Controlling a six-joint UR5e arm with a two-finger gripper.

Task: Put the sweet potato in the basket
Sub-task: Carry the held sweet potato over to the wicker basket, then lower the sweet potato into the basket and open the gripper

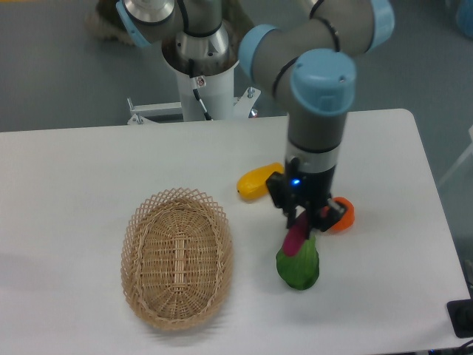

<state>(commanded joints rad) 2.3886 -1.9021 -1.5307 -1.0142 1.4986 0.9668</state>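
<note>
A: Start at your left. What do you see on the desk (89, 163)?

B: The basket (177, 255), an oval of light wicker with a lattice rim, lying flat with nothing inside that I can see.

A: And past it?

B: A yellow vegetable (255, 182) lies beyond the basket's far right, partly behind the arm. Then your claw (301, 224) points straight down, clamped on the sweet potato (296, 237). The magenta tuber hangs slanted between the fingers, its lower tip right over the green leafy vegetable (298, 264); I cannot tell whether they touch.

A: So the potato is off the desk?

B: It looks lifted, well right of the basket. An orange fruit (342, 214) sits just beside the claw on the right.
</note>
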